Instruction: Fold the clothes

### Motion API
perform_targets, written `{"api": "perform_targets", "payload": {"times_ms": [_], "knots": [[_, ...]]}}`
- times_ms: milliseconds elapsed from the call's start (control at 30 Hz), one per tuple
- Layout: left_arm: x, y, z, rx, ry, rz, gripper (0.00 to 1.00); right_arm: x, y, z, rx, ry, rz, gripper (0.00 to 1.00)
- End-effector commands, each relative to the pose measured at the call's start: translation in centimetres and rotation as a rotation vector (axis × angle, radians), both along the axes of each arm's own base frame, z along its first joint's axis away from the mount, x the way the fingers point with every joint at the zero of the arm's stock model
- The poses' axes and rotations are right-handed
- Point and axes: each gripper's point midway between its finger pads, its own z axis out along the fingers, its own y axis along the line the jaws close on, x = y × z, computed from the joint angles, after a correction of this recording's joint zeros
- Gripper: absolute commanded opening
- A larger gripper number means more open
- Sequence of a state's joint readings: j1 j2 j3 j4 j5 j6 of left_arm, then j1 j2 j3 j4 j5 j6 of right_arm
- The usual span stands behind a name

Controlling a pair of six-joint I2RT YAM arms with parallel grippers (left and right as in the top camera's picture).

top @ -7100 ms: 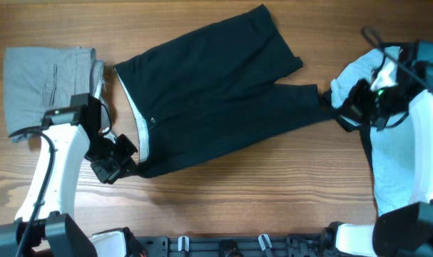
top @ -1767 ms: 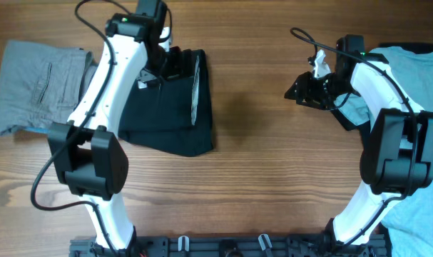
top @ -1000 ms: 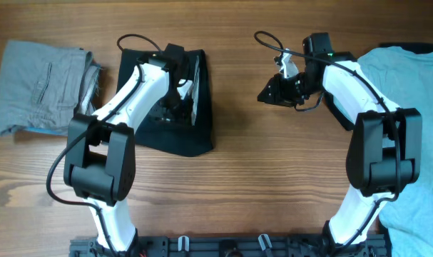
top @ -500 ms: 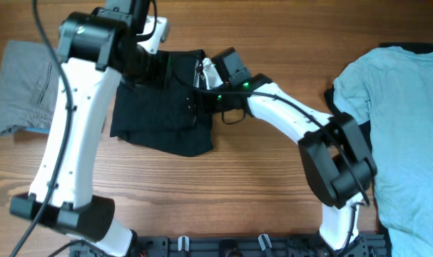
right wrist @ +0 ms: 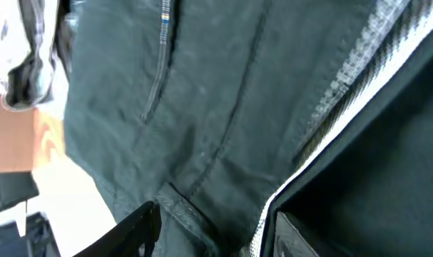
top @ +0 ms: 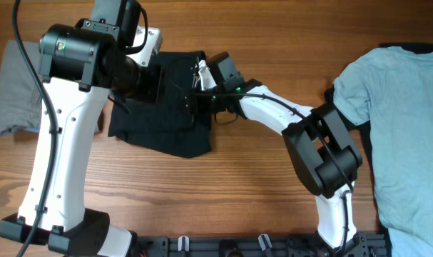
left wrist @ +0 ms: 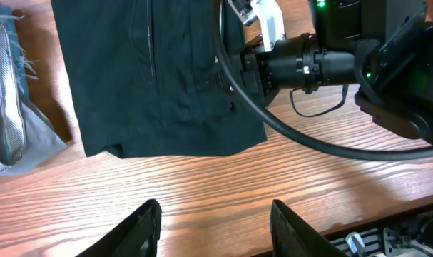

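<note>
Left arm (top: 65,135) hides part of gray trousers (top: 15,93); teal shirt (top: 409,121) cut by right edge

Wht arms (top: 59,143), blk joints (top: 70,50), cables (left wrist: 220,43), grn LEDs (top: 217,90).

Wooden table (top: 259,178) is carrying three garments

Folded black shorts (top: 162,128) are lying at eleven o'clock, a grey garment (top: 13,100) at ten by the edge, and a blue T-shirt (top: 409,128) is spreading at three.
</note>
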State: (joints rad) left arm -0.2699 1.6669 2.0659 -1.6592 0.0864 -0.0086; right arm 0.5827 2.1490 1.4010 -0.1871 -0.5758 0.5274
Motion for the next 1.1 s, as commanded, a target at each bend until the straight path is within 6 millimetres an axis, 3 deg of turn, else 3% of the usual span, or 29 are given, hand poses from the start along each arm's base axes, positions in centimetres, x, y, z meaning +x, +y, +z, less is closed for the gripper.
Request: {"api": "perform_targets", "payload": {"times_ms": [0,167,233,300,367,400,467,533,600,700,767,833,867,900,967,1000,1033,1067], "knots": [[-0.4,0.2,1.0,-0.009,-0.025,0.003,0.49,0.2,-0.7,-1.8,-0.068,0.024,-0.058,0.54],[-0.7,0.3,0.9,-0.005,-0.014,0.003,0.49,0.1,-0.9,-3.9,-0.086,0.095,-0.118,0.52],[-0.7,0.3,0.9,-0.005,-0.014,0.003,0.49,-0.8,0.6,-4.3,0.003,0.16,-0.073,0.51],[-0.7,0.3,0.9,-0.005,-0.014,0.003,0.5,-1.3,2.4,-2.7,0.133,0.15,0.027,0.5],[-0.7,0.3,0.9,-0.005,-0.013,0.003,0.5,-1.4,3.1,-1.6,0.185,0.108,0.081,0.39],[-0.7,0.3,0.9,-0.005,-0.014,0.003,0.5,-1.3,3.0,-1.6,0.185,0.111,0.078,0.24],[-0.7,0.3,0.9,-0.005,-0.014,0.003,0.5,-1.5,2.8,-0.5,0.232,0.133,0.108,0.06],[-0.6,0.3,0.9,-0.005,-0.015,0.002,0.5,-1.2,2.1,1.8,0.273,0.134,0.12,0.05],[-0.6,0.3,0.9,-0.005,-0.018,0.002,0.51,-0.8,0.1,4.8,0.256,0.086,0.118,0.04],[-0.5,0.4,0.9,0.005,-0.022,0.006,0.53,-0.7,-4.1,6.3,0.109,0.066,0.047,0.04],[-0.2,0.4,1.0,0.001,-0.036,0.006,0.54,-1.6,-6.1,5.3,0.027,0.103,0.041,0.04],[0.2,0.3,1.1,-0.003,-0.051,0.006,0.56,-2.0,-9.8,2.4,-0.178,0.175,-0.065,0.04],[0.3,0.2,1.2,-0.004,-0.054,0.006,0.56,-1.8,-12.3,1.0,-0.309,0.195,-0.149,0.04],[0.4,0.2,1.2,-0.006,-0.059,0.006,0.57,-1.7,-17.4,-0.7,-0.541,0.225,-0.313,0.04],[0.5,0.2,1.3,-0.007,-0.064,0.006,0.57,-1.4,-21.4,-1.3,-0.691,0.222,-0.4,0.04],[0.5,0.2,1.3,-0.008,-0.066,0.006,0.58,-1.2,-22.5,-1.4,-0.709,0.224,-0.419,0.27],[0.6,0.1,1.2,-0.008,-0.067,0.006,0.6,-1.0,-23.2,-1.4,-0.711,0.227,-0.421,0.63],[0.6,0.1,1.2,-0.008,-0.066,0.006,0.62,-0.8,-23.9,-1.4,-0.712,0.234,-0.435,0.66]]}}
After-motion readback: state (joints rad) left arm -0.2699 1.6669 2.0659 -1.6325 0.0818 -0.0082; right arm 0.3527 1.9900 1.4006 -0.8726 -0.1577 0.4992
